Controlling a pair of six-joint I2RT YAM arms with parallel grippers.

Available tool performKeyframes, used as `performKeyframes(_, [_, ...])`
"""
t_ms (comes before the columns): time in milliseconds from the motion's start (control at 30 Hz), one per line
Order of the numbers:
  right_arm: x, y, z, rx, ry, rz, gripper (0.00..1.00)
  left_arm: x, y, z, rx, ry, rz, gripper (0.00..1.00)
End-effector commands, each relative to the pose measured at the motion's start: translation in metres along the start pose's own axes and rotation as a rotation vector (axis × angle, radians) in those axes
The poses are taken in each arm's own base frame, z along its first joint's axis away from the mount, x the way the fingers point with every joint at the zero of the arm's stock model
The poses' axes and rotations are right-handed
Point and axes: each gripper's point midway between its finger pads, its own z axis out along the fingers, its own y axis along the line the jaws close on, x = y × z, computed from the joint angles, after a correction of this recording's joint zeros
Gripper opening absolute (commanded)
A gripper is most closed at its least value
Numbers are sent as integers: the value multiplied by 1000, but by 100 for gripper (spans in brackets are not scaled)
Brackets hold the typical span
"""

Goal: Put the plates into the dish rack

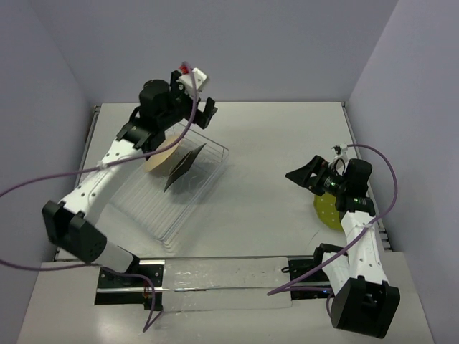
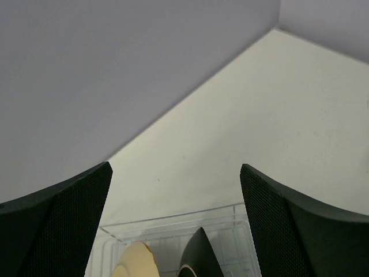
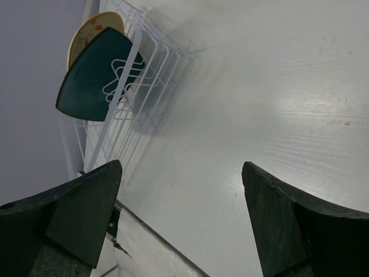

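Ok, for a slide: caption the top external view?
Round cream plate and dark teal square plate stand in clear wire rack; yellow-green dotted plate lies outside.

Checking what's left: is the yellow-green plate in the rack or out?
Out. The yellow-green plate lies flat on the table, apart from the rack, which holds the cream plate and the teal plate on edge.

White table (image 1: 272,143) w/ dish rack (image 1: 154,215) at left, yellow-green plate (image 1: 324,211) at right.
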Motion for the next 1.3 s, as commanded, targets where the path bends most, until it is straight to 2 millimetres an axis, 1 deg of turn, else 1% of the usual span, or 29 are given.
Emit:
performKeyframes(0, [-11, 4, -1, 23, -21, -44, 92, 68, -23, 14, 22, 340, -17, 99])
performKeyframes(33, [-11, 4, -1, 25, -22, -44, 92, 72, -23, 15, 21, 354, -12, 99])
performKeyframes(67, [-11, 3, -1, 31, -21, -44, 92, 83, -24, 17, -26, 402, 22, 99])
performKeyframes(100, [-11, 2, -2, 36, -22, -45, 92, 92, -28, 20, -33, 433, 43, 99])
performKeyframes(133, [-11, 1, -1, 42, -22, -45, 92, 103, -27, 21, -57, 474, 59, 99])
performKeyframes(267, [-8, -2, -1, 56, -14, -44, 92, 137, -13, 18, -154, 606, 105, 99])
performKeyframes(300, [-7, -3, 0, 57, -12, -42, 92, 141, -11, 18, -166, 618, 111, 99])
performKeyframes(367, [-6, -4, 1, 64, -9, -41, 92, 156, -10, 14, -174, 670, 128, 99])
performKeyframes(467, [-5, -5, 2, 70, -7, -39, 92, 170, -12, 11, -171, 728, 140, 95])
performKeyframes(500, [-5, -6, 2, 72, -6, -38, 92, 177, -11, 8, -180, 760, 146, 94])
performKeyframes(600, [-5, -7, 2, 75, -5, -38, 92, 190, -9, -1, -201, 819, 168, 93])
performKeyframes(700, [-4, -8, 3, 75, -7, -35, 92, 193, -12, -4, -199, 837, 177, 90])
performKeyframes(733, [-4, -8, 4, 73, -5, -33, 92, 193, -17, -4, -169, 836, 170, 90])
performKeyframes(800, [-4, -8, 4, 71, -1, -33, 92, 191, -20, -6, -162, 845, 175, 85])
performKeyframes(867, [-4, -9, 4, 73, -3, -33, 92, 194, -19, -9, -171, 858, 187, 82])
performKeyframes(933, [-5, -9, 4, 76, -6, -37, 92, 194, -17, -12, -187, 869, 194, 76])
performKeyframes(1000, [-5, -10, 4, 82, -11, -40, 92, 194, -16, -16, -199, 883, 201, 63])
performKeyframes(1067, [-6, -9, 4, 81, -18, -44, 92, 193, -17, -18, -199, 889, 190, 54])
performKeyframes(1267, [-5, -9, 5, 72, -13, -39, 92, 194, -20, -24, -220, 908, 196, 37])
